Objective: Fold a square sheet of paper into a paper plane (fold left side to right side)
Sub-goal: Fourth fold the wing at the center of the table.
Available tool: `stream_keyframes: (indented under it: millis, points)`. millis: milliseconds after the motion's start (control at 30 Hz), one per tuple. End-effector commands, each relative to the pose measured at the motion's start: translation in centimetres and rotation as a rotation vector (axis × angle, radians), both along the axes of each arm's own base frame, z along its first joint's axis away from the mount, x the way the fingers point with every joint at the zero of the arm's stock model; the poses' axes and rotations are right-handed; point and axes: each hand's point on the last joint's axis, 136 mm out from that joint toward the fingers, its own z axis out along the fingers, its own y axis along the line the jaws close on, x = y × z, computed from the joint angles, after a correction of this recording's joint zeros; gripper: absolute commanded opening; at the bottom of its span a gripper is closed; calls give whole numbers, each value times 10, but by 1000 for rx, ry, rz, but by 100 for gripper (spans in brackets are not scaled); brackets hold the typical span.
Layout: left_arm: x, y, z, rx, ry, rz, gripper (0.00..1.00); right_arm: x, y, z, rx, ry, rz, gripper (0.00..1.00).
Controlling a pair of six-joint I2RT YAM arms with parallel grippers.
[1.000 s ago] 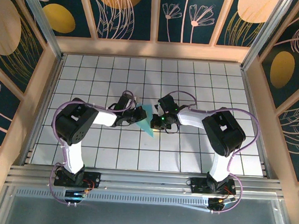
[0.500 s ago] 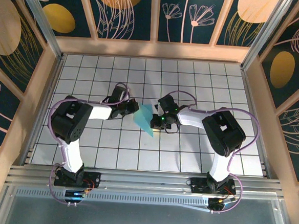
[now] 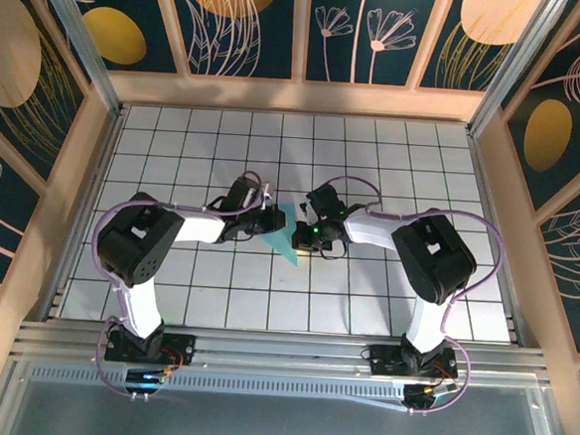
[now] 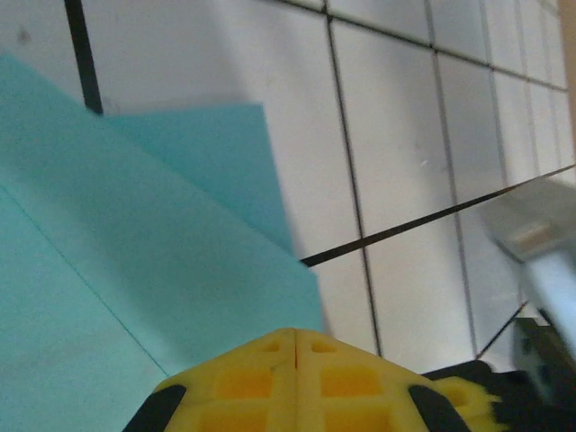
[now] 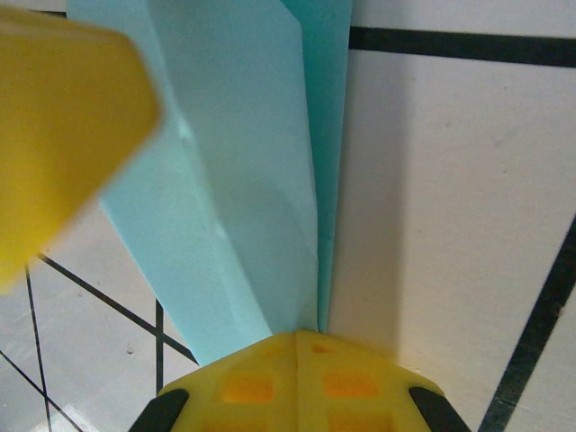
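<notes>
One left claw (image 3: 267, 219), seemingly back at paper plane (image 3: 288, 242)

You see the paper plane (image 3: 288, 242) in plain, unmarked light teal-blue, against a table (image 3: 374, 154) of white tiles ruled with black grid lines. The left gripper (image 4: 295, 346) and right gripper (image 5: 297, 346) both show yellow fingers. The walls (image 3: 244, 25) are dark navy, patterned with orange ovals and pale outlined flowers and leaves.
</notes>
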Motion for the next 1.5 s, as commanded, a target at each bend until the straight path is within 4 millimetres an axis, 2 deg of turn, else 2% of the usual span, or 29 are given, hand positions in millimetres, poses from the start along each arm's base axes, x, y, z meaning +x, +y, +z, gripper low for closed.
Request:
stream_keyframes:
  millis: [0, 100, 200, 433, 600, 700, 933, 1467]
  points:
    - [9, 1, -12, 37, 21, 15, 4, -26, -47, -50, -229, 102, -35, 0]
    - [10, 6, -26, 79, 59, 36, 3, -22, -40, -43, -197, 93, -31, 0]
    - [6, 10, -35, 94, 85, 53, 3, -13, -27, -27, -134, 70, -29, 0]
    - [3, 14, -42, 114, 104, 62, 2, 10, -1, 32, 45, -18, -30, 0]
    - [4, 14, -41, 118, 103, 61, 2, -4, 11, 53, 188, 0, 0, 0]
    - [4, 14, -41, 122, 103, 58, 1, -19, 14, 51, 254, 44, 4, 0]
    - [4, 15, -41, 127, 102, 56, 1, -45, 20, 32, 306, 127, 10, 0]
    - [5, 16, -43, 140, 103, 55, 0, -42, 14, 9, 262, 146, -10, 0]
